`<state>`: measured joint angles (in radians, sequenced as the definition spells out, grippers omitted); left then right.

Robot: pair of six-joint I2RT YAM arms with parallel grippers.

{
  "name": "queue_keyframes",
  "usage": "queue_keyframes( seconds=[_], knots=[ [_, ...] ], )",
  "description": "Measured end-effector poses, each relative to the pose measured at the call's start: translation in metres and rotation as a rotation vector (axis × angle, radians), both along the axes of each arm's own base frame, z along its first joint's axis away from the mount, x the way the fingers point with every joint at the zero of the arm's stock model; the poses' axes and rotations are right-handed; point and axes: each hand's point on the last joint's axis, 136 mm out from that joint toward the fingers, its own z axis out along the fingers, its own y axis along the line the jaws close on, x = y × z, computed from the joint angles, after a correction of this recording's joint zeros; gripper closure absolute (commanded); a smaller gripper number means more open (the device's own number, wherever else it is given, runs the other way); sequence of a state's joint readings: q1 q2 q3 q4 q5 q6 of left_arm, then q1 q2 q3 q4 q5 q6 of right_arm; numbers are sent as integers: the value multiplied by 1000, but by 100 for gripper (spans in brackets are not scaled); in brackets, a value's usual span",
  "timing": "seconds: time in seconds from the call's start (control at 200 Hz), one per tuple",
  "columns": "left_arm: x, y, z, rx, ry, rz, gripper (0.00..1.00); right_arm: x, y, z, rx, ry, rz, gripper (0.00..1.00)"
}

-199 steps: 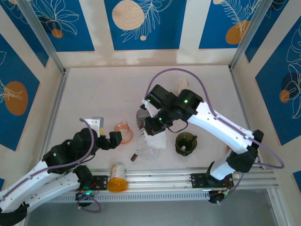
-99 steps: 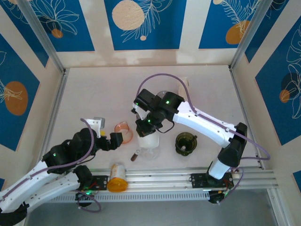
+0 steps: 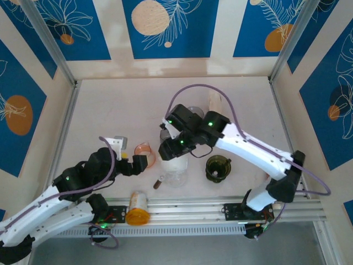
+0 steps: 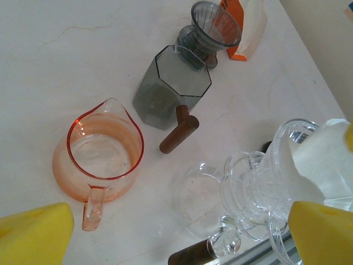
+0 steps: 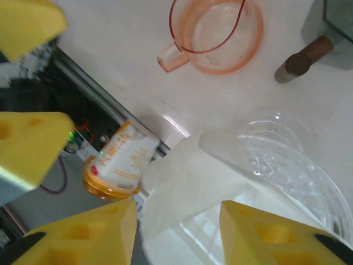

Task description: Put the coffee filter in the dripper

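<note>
right gripper (image 5: 176,221) releasing coffee filter (image 5: 187,182) edge | thin, limp paper, crumples easily | dripper (image 5: 292,165) at 3 o'clock, fragile glass

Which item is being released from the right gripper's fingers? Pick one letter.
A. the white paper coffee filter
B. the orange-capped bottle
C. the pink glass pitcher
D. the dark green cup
A: in the right wrist view the right gripper has its yellow fingers letting go of the white coffee filter, over the clear glass dripper.
</note>
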<state>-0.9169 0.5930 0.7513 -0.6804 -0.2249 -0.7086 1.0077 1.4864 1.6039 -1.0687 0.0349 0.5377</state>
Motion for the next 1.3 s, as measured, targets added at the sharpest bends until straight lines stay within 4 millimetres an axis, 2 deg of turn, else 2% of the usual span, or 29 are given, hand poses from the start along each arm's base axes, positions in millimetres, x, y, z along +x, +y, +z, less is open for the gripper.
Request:
queue_keyframes(
  seconds=[0.135, 0.22, 0.295, 0.43, 0.495, 0.64, 0.82, 1.18, 1.245, 1.3],
  knots=[
    [5, -15, 9, -9, 3, -33, 4, -2, -26, 11, 21, -74, -58, 43],
    [9, -29, 17, -9, 4, -69, 10, 0, -42, 7, 1, -105, -96, 44],
    [13, -40, 19, -1, 16, -94, 14, 2, -52, -3, -31, -109, -123, 48],
    [17, -56, 9, 30, 53, -133, 18, 5, -57, -26, -93, -88, -146, 56],
    [16, -59, 5, 34, 72, -144, 21, 6, -58, -33, -115, -83, -149, 64],
    [15, -64, 7, 13, 77, -162, 29, 10, -58, -37, -130, -92, -161, 83],
    [14, -67, 7, 3, 77, -171, 31, 13, -59, -40, -151, -110, -169, 94],
    [9, -66, -14, 14, 126, -177, 41, 11, -54, -58, -254, -151, -140, 95],
    [9, -67, -13, 8, 124, -179, 43, 11, -54, -58, -263, -160, -138, 92],
    [9, -68, -14, 6, 126, -177, 43, 11, -54, -56, -264, -166, -139, 83]
  ],
)
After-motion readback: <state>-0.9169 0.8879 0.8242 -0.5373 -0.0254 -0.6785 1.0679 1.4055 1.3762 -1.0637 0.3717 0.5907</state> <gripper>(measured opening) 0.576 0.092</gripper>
